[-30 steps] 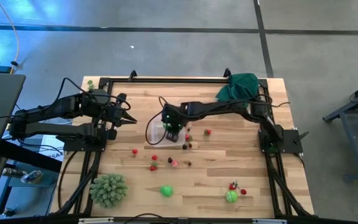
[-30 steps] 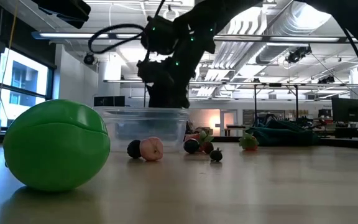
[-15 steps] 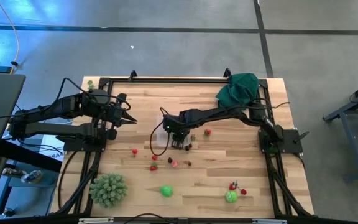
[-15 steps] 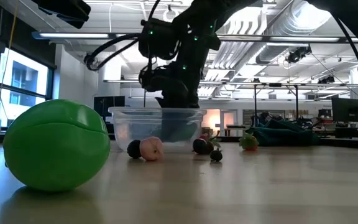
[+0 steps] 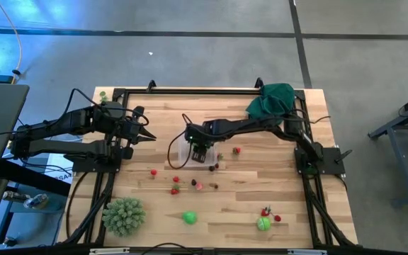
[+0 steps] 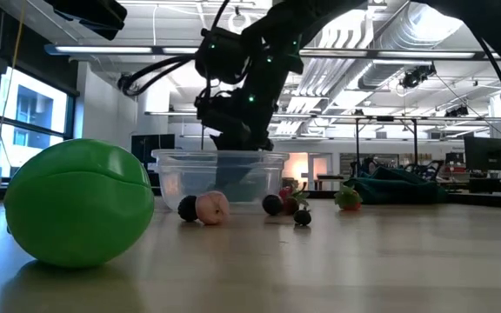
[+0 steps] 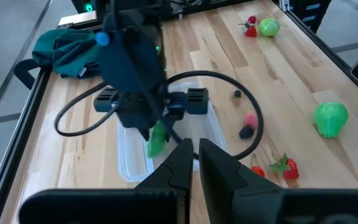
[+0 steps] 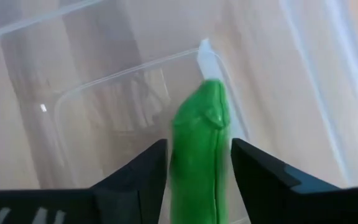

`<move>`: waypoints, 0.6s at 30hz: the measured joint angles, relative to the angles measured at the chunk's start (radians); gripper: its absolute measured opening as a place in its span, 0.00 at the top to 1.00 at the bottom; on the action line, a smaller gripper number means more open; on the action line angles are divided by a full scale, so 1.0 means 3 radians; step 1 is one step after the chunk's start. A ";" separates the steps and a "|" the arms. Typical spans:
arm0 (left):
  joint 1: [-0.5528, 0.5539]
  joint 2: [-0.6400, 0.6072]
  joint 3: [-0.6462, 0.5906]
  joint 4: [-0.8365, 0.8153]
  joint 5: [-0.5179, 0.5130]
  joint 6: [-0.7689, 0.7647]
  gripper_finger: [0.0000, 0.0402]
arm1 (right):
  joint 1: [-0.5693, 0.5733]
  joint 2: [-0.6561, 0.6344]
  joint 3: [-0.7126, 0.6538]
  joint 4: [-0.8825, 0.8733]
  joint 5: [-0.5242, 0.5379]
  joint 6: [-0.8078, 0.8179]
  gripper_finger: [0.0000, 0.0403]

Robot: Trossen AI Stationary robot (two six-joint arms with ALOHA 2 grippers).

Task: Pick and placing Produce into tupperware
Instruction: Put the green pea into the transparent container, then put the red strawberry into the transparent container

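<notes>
Half a second on, the right gripper (image 5: 198, 156) has drawn back slightly toward the table's far side, and sits directly over the clear tupperware (image 5: 182, 151) in the high view. Beside it, toward the near edge, lie scattered small produce: a dark berry (image 5: 212, 167), a red piece (image 5: 236, 150), another red one (image 5: 153, 171). The left gripper (image 5: 146, 137) waits well off to the tupperware's left, above bare wood. A spiky pale-green ball (image 5: 124, 215) and a dark green cloth (image 5: 270, 99) sit far from both grippers.

From table height, the right gripper (image 6: 237, 143) dips into the tupperware (image 6: 181, 174), its tips below the rim. In front of the container lie a pink piece (image 6: 212, 208) and dark berries (image 6: 272, 205); a big green fruit (image 6: 80, 215) fills the foreground.

Through the left wrist camera, the left gripper (image 7: 193, 155) has its fingers nearly pressed together on nothing. Beyond them, the right gripper (image 7: 148, 127) has just let go of a green pepper-like vegetable (image 7: 156, 138) in the tupperware (image 7: 129, 163).

Through the right wrist camera, the right gripper (image 8: 194, 163) opens its fingers on both sides of that green vegetable (image 8: 199, 149), with the tupperware floor (image 8: 110, 112) just beneath it.
</notes>
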 joint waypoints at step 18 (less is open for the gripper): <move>0.0000 0.0000 0.0000 0.0000 0.0000 0.0000 0.95 | -0.0029 -0.0007 0.0474 -0.0280 -0.0001 -0.0173 0.56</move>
